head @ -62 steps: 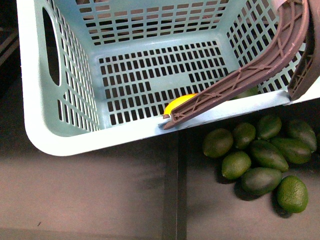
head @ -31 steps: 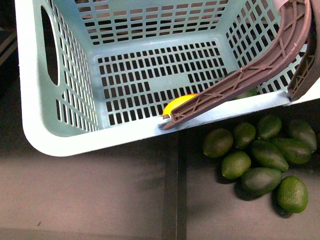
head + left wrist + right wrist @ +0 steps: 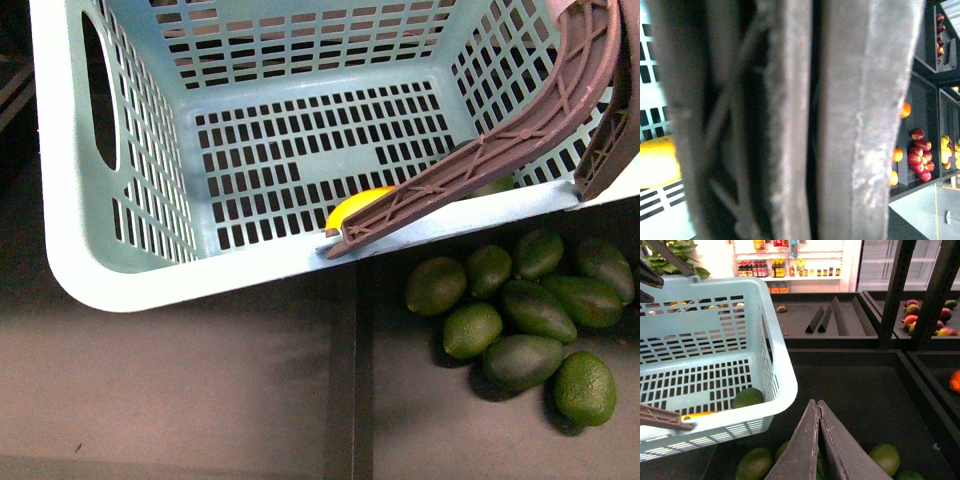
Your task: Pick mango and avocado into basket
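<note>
The light teal basket [image 3: 130, 270] fills the upper part of the front view and hangs above the dark shelf. The yellow mango [image 3: 352, 208] lies on its slotted floor, partly hidden by a brown basket handle [image 3: 480, 155]. A dark green avocado [image 3: 747, 397] lies in the basket beside the mango [image 3: 700, 415], seen in the right wrist view. In the left wrist view the brown handle [image 3: 840, 120] fills the frame, my left gripper shut on it; the mango [image 3: 657, 162] shows at the edge. My right gripper [image 3: 818, 407] is shut and empty, just outside the basket wall [image 3: 775, 365], above loose avocados.
A pile of several green avocados [image 3: 520, 310] lies on the dark shelf under the basket's near right corner. A dark divider [image 3: 347, 380] splits the shelf. Black bins with red mangoes [image 3: 927, 320] and orange fruits [image 3: 905, 110] stand further off.
The basket has shifted very slightly to the left. Nothing else has visibly moved.
</note>
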You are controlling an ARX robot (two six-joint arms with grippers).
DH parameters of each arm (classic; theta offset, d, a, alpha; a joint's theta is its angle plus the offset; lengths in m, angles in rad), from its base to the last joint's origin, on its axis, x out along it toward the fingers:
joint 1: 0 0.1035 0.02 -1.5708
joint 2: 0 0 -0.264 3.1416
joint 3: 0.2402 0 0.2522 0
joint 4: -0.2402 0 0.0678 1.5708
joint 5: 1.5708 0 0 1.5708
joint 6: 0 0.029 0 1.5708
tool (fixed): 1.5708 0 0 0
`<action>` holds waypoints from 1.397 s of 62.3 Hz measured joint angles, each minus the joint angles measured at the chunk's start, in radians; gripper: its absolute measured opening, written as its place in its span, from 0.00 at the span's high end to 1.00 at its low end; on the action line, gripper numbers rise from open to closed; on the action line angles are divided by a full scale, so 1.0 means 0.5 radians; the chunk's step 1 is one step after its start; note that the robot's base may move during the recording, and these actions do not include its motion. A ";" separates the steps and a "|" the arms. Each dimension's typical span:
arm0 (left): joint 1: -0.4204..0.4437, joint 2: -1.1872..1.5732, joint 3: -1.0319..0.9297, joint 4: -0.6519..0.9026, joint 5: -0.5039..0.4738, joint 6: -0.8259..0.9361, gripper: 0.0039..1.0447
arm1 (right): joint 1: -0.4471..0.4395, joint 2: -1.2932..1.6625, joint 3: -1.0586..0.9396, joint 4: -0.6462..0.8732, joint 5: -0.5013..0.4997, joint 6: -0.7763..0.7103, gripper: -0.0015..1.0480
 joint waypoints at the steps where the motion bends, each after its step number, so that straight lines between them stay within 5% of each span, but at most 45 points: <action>1: 0.000 0.000 0.000 0.000 0.000 0.000 0.75 | 0.000 0.000 0.000 0.000 0.000 0.000 0.98; 11: 0.000 0.000 0.000 0.000 0.000 0.000 0.75 | 0.000 -0.001 0.000 0.000 0.000 -0.001 0.97; 36: -0.002 0.000 0.000 -0.002 -0.018 -0.002 0.75 | 0.000 -0.001 0.000 0.000 0.000 -0.001 0.26; 44: -0.079 0.065 0.125 -0.305 -0.870 -0.494 0.75 | 0.000 -0.002 0.000 0.000 -0.002 0.000 0.07; 49: -0.070 0.093 0.131 -0.293 -1.267 -0.786 0.75 | 0.000 -0.002 0.000 0.000 -0.001 0.001 0.09; 55: 0.006 0.099 0.132 -0.240 -1.396 -0.828 0.75 | 0.000 -0.002 0.000 -0.001 0.004 0.002 0.08; 63: 0.132 0.082 0.097 -0.155 -1.353 -0.874 0.76 | 0.000 -0.002 0.000 -0.001 -0.001 0.001 0.08; 68: 0.188 0.058 0.017 -0.097 -1.313 -0.886 0.85 | 0.000 -0.002 0.000 0.000 -0.003 0.001 0.08; 87: 0.518 0.137 -0.169 0.140 -1.037 -1.248 0.85 | 0.000 -0.002 0.000 -0.001 -0.002 0.001 0.08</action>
